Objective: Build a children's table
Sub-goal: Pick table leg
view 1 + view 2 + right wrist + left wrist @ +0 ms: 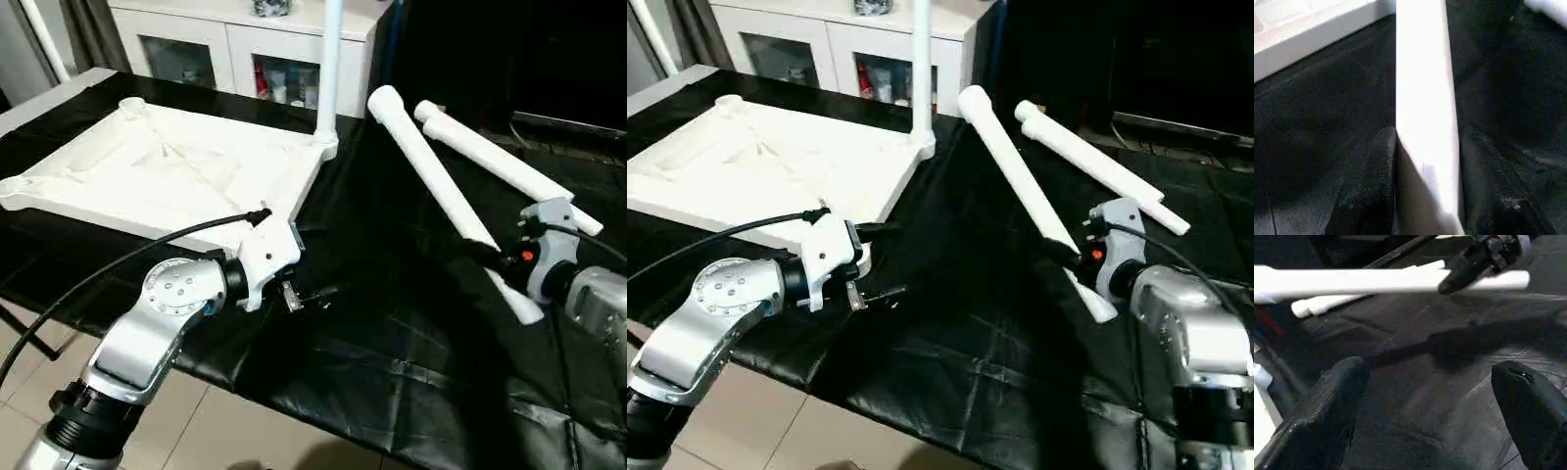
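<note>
Above the black cloth, one loose leg (1024, 191) is clamped between the right gripper (1422, 161) fingers, while the left gripper (1425, 406) hangs wide open, empty. Best kept level when carried to the tabletop (167, 166) socket.

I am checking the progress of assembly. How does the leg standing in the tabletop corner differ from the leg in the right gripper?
The standing leg is upright, fitted in a corner socket of the upside-down tabletop; the gripped leg is held slanted above the black cloth. The standing leg has no gripper on it; the gripped leg sits between the right gripper's fingers. Both are white tubes.
</note>
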